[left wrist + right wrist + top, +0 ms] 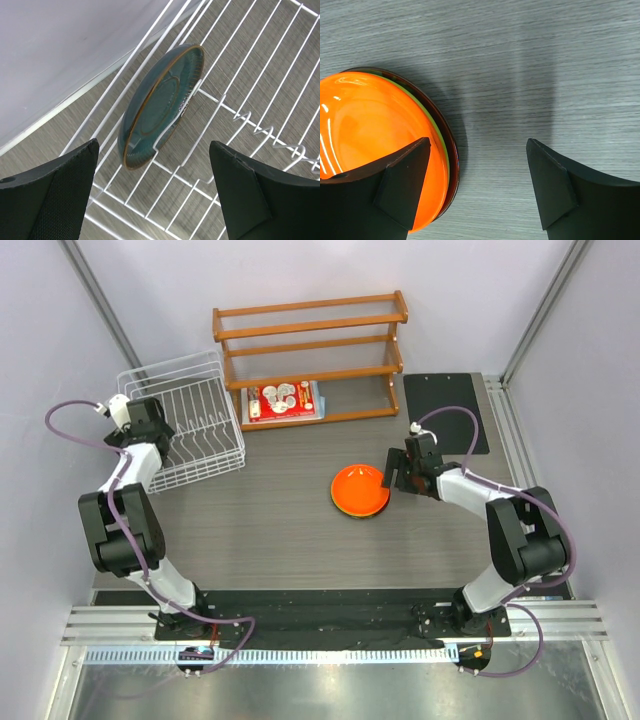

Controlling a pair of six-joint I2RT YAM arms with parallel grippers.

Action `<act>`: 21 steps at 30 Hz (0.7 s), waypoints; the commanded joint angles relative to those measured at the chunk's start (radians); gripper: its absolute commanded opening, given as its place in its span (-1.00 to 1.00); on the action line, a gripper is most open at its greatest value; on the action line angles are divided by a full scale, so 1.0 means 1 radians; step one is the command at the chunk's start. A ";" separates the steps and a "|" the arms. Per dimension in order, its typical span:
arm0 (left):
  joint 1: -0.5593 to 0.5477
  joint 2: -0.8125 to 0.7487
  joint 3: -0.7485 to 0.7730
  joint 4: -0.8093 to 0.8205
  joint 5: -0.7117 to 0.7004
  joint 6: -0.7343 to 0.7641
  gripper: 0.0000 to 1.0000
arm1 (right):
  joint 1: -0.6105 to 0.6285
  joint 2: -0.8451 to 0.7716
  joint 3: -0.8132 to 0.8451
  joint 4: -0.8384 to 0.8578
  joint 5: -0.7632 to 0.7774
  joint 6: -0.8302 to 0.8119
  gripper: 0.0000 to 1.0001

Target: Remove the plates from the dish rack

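Observation:
The white wire dish rack (200,425) stands at the back left. In the left wrist view a blue-grey plate (160,105) stands on edge between the rack's wires (240,115). My left gripper (155,195) is open and empty just short of it; in the top view it (155,428) is over the rack's left end and hides the plate. The orange plate (361,490) lies on the table on top of a stack. The right wrist view shows the orange plate (370,135) over a lime green rim (434,131) and a dark red rim (451,150). My right gripper (477,185) is open and empty at the stack's right edge.
A brown wooden three-tier shelf (310,350) stands at the back, with a flat red-and-white package (284,400) on its lowest tier. A black mat (445,410) lies at the back right. Grey walls close in on both sides.

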 commanded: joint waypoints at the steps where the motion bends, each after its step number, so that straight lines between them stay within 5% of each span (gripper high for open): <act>1: 0.020 0.029 0.044 0.088 0.022 0.021 0.78 | -0.002 0.012 0.042 0.055 -0.016 -0.009 0.66; 13: 0.066 0.101 0.058 0.145 0.059 0.010 0.48 | -0.019 0.049 0.033 0.074 -0.041 -0.008 0.62; 21: 0.070 0.120 0.055 0.171 0.067 0.009 -0.13 | -0.028 0.086 0.036 0.085 -0.050 -0.006 0.60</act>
